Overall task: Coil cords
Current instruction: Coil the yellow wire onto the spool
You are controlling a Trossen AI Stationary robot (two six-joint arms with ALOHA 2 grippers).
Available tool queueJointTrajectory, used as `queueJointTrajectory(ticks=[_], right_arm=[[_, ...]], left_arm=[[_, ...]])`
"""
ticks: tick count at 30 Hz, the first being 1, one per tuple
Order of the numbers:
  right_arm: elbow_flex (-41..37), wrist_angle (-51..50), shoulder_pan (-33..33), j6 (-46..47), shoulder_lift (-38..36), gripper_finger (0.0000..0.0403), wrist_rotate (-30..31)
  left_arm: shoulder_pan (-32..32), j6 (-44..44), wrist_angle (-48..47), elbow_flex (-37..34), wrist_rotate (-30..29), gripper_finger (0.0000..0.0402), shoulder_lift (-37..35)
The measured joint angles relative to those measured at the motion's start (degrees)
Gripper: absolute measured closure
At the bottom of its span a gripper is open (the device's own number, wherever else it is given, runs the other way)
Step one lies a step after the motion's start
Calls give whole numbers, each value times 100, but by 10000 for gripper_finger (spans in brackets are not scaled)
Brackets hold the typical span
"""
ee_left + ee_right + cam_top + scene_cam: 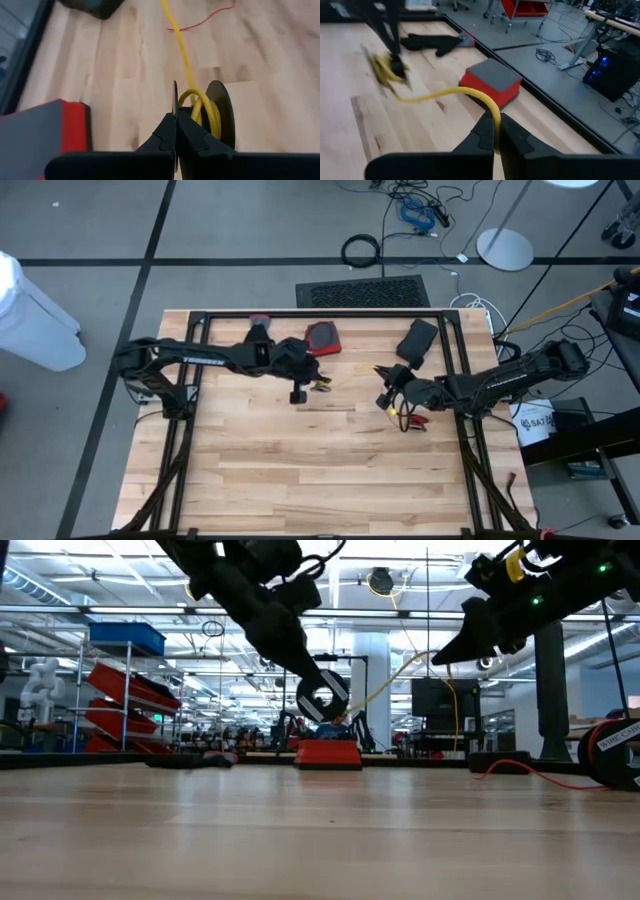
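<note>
Yellow cord [451, 94] mid-coil: left end effector [176, 131] clamps the spool [220, 112], right end effector [496, 131] pinches the cord; next we wrap another loop, keeping tension.

Table [300, 470] pale planked wood, matt; yellow cord [445, 94] smooth, rubbery.

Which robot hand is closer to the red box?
Left. The left gripper hangs just beside the red box, while the right gripper sits farther off, across the table.
</note>
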Motion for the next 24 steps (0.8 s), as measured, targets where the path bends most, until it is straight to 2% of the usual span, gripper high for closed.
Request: queueJointTrajectory(ticks=[7, 13, 20, 24], right_arm=[[2, 602, -82, -337, 0, 403, -86], [8, 1138, -248, -489, 2, 403, -502], [379, 1184, -343, -648, 101, 403, -784], [679, 1232, -341, -754, 406, 403, -811]], left_arm=[[-97, 7, 380, 2, -264, 401, 387], [-157, 6, 670, 2, -815, 401, 563], [-162, -12, 1199, 30, -865, 401, 672], [-170, -154, 1189, 281, -1200, 401, 889]])
